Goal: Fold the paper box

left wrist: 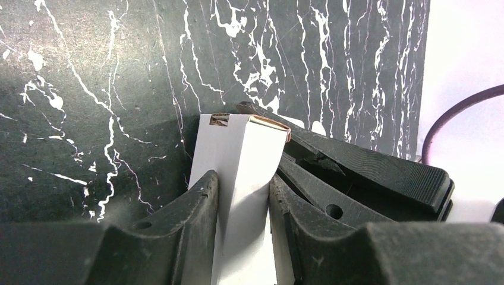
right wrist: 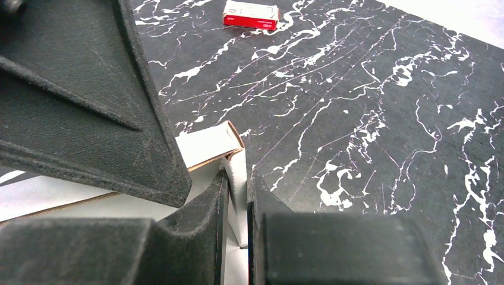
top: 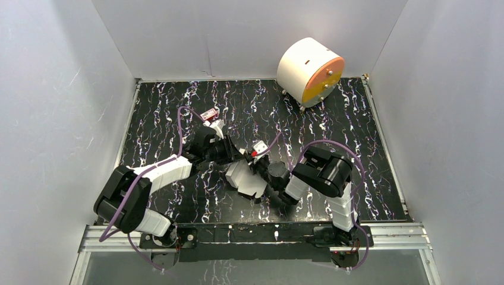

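The counter (top: 368, 178) is black, streaked all over with thin white marble-like veins, and the walls (top: 59, 119) around it are plain pale grey-white. The paper box (left wrist: 241, 154) is white with a thin brown line along its cut edges, the left pincer (left wrist: 242, 178) and right pincer (right wrist: 238, 178) are matte black, and the arms (top: 166, 169) are white and black with purple cables (top: 178, 127). At the far right the cylinder (top: 300, 65) is white with an orange face, while the small carton (right wrist: 251, 14) farther left is red with a white panel.
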